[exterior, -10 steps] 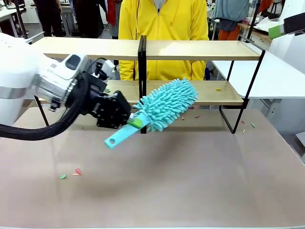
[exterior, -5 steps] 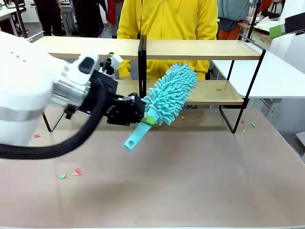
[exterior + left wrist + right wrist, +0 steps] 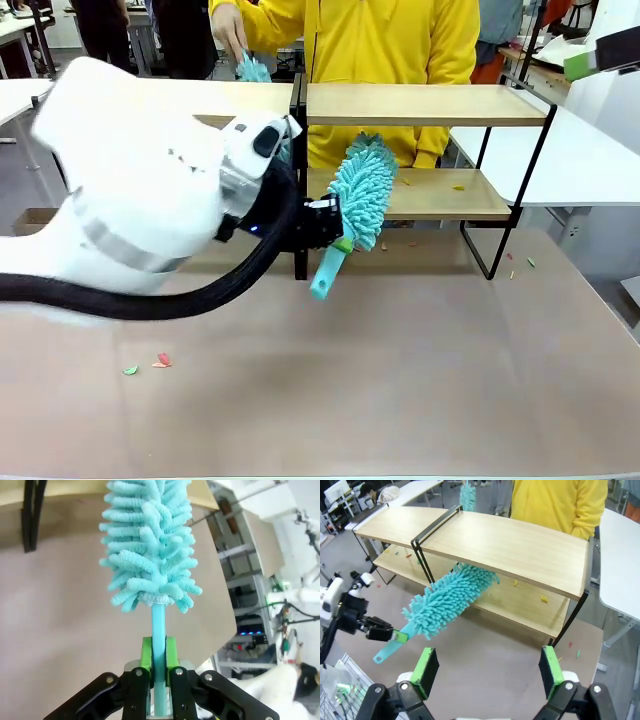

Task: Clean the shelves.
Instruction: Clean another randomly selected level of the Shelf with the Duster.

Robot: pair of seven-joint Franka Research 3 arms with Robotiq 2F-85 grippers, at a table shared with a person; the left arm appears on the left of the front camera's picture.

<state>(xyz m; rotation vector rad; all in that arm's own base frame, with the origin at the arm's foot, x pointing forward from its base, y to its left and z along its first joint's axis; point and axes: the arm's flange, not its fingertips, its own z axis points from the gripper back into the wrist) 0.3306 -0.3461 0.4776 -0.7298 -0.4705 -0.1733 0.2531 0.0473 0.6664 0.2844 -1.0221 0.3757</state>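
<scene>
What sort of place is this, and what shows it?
Probably a robotics lab: a white robot arm works at the table, plain white tables stand around, and a rack of lit electronics stands nearby.

A matte beige-brown tabletop (image 3: 400, 380) spreads across the foreground. Near its left side lie a small green paper scrap (image 3: 132, 370) and, just beside it, a small red scrap (image 3: 162, 359). Well apart, towards the far right, sit another tiny green scrap (image 3: 530, 262) and a red one (image 3: 510, 257). At the far side stands a person in a bright yellow zip-up jacket (image 3: 390, 40). A plain white table (image 3: 580, 160) adjoins on the right, and another white table (image 3: 20, 95) stands at the left. Further back stand people in dark clothing (image 3: 105, 30).
</scene>
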